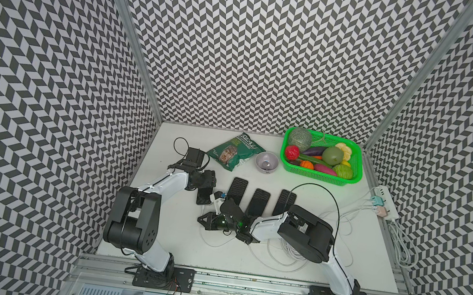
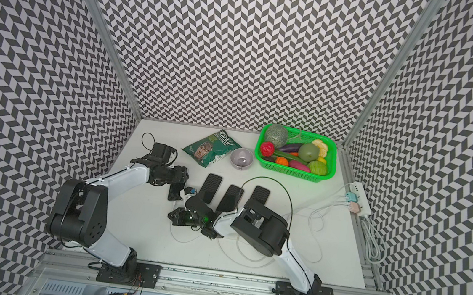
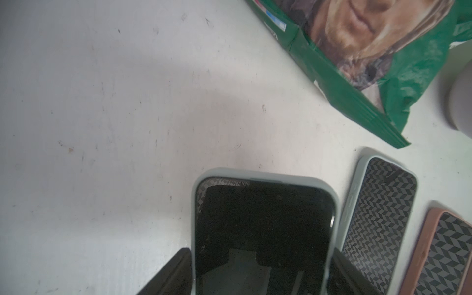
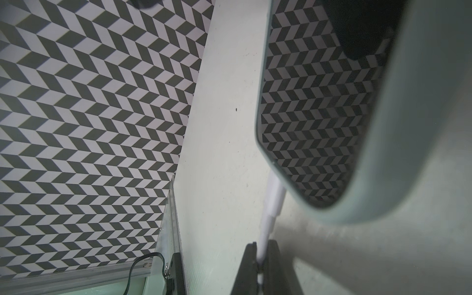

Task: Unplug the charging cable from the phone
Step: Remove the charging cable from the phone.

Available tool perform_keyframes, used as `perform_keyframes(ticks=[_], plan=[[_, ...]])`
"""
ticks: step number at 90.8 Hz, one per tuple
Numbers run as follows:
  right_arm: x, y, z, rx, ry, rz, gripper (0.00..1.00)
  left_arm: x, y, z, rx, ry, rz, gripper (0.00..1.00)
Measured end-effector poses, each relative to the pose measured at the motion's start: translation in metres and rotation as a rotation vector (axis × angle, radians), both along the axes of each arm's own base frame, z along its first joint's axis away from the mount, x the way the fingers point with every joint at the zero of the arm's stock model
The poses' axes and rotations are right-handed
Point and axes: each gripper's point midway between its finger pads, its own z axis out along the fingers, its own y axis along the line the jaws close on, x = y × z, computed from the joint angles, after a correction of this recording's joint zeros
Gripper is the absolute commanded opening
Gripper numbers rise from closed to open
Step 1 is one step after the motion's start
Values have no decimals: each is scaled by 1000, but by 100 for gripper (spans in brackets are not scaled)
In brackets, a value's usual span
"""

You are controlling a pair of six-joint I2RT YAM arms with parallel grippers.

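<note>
Right gripper (image 4: 259, 265) pinching smooth white cable (image 4: 267, 227) (round), glossy phone (image 4: 319, 122)

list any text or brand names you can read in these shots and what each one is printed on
"REAL": large white letters at the top of the green snack bag.
Smaller lines under that word on the bag: too small and blurred to read.
White and blue label patches on the bag's edge, left wrist view: blurred, unreadable.
Phones, bowl, basket, power strip: no readable text.

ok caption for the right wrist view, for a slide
Right gripper shut on the white charging cable, still plugged into the pale green-cased phone.
</note>
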Motion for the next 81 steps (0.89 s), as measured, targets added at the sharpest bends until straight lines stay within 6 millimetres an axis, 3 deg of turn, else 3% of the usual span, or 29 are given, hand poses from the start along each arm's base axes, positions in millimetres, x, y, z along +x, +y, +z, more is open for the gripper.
perform_keyframes(ticks=[22, 47, 81], plan=[[-5, 1, 1, 13, 2, 18, 5, 11, 4, 6, -22, -48, 22, 0], [-9, 3, 3, 20, -5, 29, 31, 14, 5, 8, -36, -58, 32, 1], [-11, -7, 12, -52, -67, 11, 53, 15, 8, 8, -25, -59, 42, 12]])
